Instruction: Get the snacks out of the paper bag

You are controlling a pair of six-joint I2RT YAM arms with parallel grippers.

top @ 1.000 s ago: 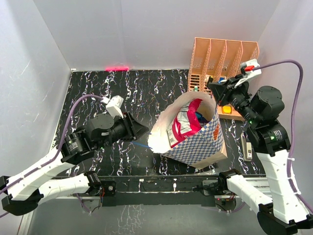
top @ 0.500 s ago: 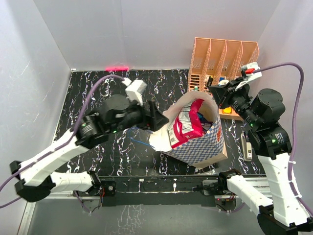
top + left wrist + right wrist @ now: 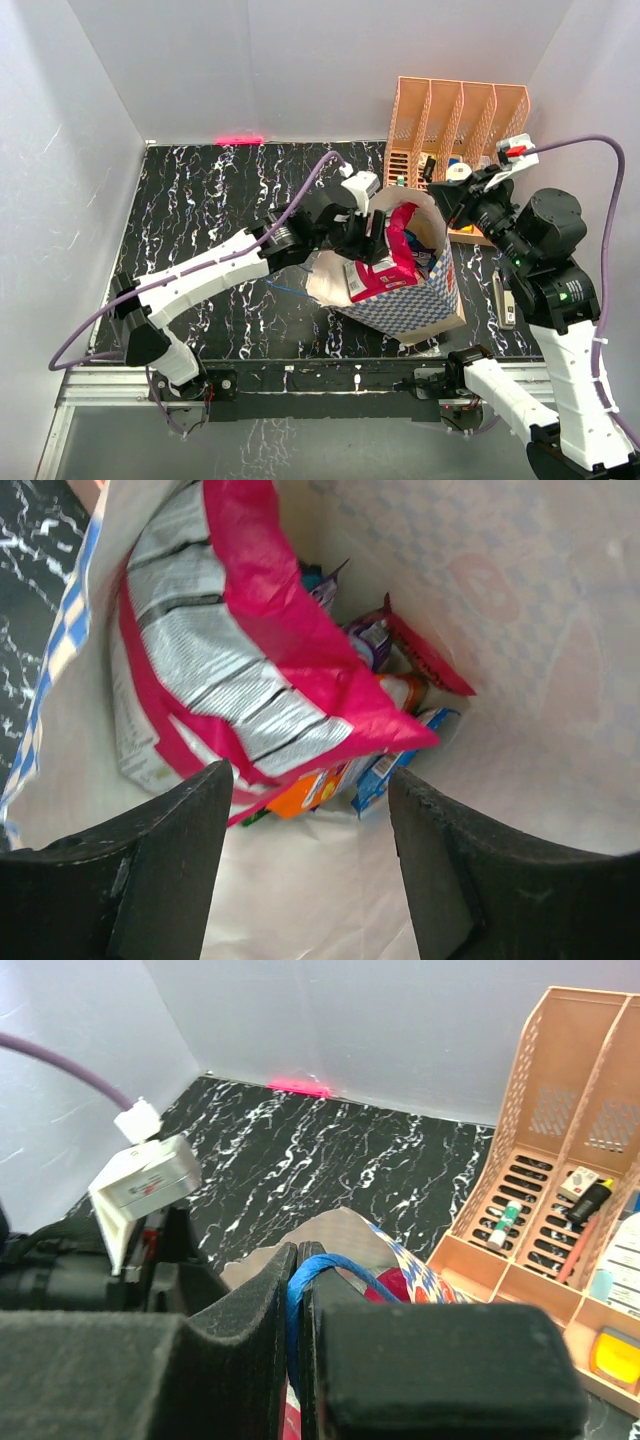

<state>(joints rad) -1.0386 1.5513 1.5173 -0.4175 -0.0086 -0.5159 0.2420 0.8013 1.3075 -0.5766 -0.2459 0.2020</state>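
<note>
Reaching into the mouth of the paper bag, the left gripper is hanging with its jaws apart, one finger on each side of the lower edge of the magenta-and-silver packet and gripping nothing. That packet is lying slanted against the bag's left inner wall, on top of the pile. The orange packet, the blue packet and the purple packet are sitting under it at the bottom.

The right gripper is pinching the blue cord handle with its jaws closed on it. It is holding up the far right side of the bag, which is standing near the middle of the table, just beside the peach organizer.

Several things are looking risky from here. The left finger is sitting close to the cream wall, so closing now may be catching paper along with foil, and lifting would then be dragging the whole bag. The big packet is likely slippery and may be sliding out of a shallow pinch. A hard pull could also be tugging the thin cord out of the right jaws, letting the mouth collapse.
</note>
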